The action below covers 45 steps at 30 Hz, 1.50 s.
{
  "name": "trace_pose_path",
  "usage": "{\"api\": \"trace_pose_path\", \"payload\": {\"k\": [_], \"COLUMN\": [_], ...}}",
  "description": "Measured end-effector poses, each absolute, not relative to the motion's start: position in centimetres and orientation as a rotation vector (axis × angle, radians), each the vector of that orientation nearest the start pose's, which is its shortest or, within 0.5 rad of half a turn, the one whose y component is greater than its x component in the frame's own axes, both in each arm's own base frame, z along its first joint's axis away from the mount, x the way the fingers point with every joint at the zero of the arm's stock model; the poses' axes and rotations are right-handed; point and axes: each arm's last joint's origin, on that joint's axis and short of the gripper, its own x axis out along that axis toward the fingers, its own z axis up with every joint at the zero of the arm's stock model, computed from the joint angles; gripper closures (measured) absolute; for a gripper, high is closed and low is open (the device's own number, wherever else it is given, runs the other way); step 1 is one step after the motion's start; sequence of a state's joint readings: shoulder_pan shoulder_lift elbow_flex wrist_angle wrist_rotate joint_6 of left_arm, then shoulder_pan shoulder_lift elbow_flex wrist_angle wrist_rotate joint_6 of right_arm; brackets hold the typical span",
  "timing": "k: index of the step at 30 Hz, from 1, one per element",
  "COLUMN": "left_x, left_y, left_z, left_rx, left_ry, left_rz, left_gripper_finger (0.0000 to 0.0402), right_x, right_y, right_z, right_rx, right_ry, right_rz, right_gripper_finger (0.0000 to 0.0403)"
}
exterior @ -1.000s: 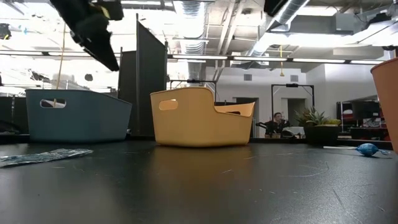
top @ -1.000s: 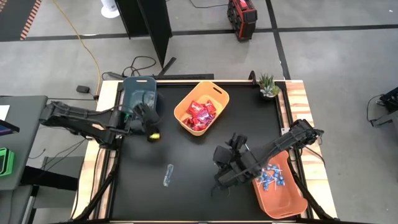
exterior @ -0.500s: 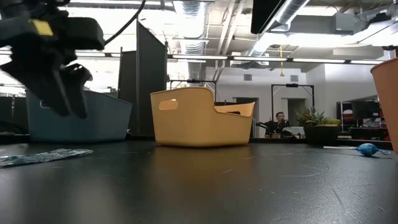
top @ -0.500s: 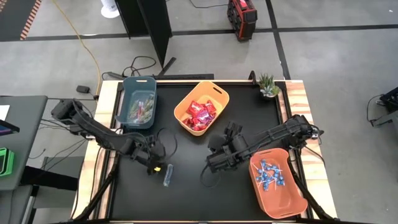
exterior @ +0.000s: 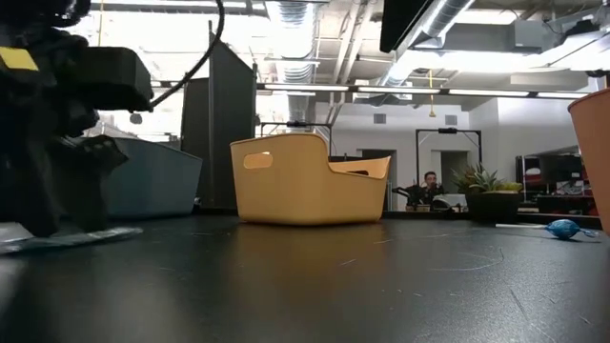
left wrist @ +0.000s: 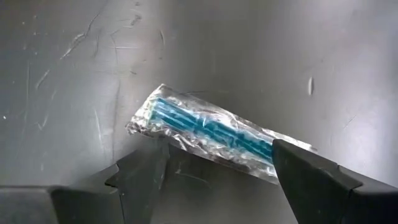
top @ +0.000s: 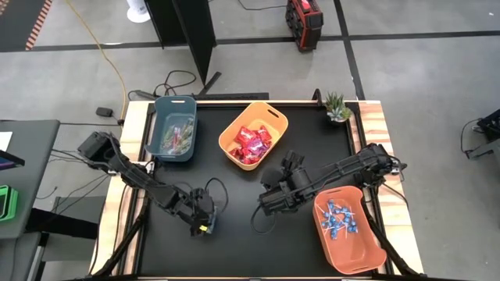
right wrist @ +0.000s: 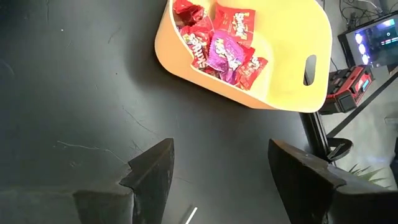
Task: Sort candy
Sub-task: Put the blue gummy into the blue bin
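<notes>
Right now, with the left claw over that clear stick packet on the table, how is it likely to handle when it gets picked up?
The stick packet looks thin and flat, so it is probably very light. Its crinkled clear wrap suggests it may flex and be slippery between the open left claw fingers. Lying flat on the table, it seems unlikely to roll.

Left hand [top: 205,224] low at table front-left, fingers spread; right hand [top: 262,204] mid-table, fingers spread.
</notes>
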<state>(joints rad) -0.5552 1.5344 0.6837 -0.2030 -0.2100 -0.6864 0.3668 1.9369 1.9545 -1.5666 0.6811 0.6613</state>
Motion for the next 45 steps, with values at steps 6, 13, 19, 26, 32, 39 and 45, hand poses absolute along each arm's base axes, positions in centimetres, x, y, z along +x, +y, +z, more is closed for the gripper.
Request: {"api": "trace_pose_path", "payload": {"k": [6,13,19,26,32,39,45], "left_x": [23.5,23.9,23.9,23.9,23.9,23.6,22.6], "left_y": [-13.7,-13.6,-13.1,-12.9,-12.9,-12.8,-12.5], "left_z": [11.9,11.5,11.3,11.2,11.3,12.4,14.2], "left_rx": [-0.246,-0.231,-0.197,-0.116,-0.068,-0.028,0.043], "left_ry": [1.046,0.995,0.97,0.979,0.991,0.975,0.938], "left_rz": [0.167,0.262,0.312,0.286,0.257,0.225,0.246], "left_gripper_finger": [0.0113,0.0134,0.023,0.0383,0.04,0.0401,0.0401], "right_x": [34.4,34.5,34.5,34.6,34.6,34.6,34.6], "right_y": [11.2,11.2,11.2,11.3,11.3,11.3,11.3], "right_z": [32.4,32.5,32.5,32.5,32.5,32.5,32.5], "right_rx": [-0.217,-0.227,-0.225,-0.218,-0.218,-0.217,-0.217], "right_ry": [1.15,1.126,1.123,1.116,1.115,1.115,1.114], "right_rz": [-0.654,-0.667,-0.667,-0.666,-0.665,-0.666,-0.666], "right_gripper_finger": [0.0127,0.0127,0.0127,0.0127,0.0127,0.0127,0.0127]}}
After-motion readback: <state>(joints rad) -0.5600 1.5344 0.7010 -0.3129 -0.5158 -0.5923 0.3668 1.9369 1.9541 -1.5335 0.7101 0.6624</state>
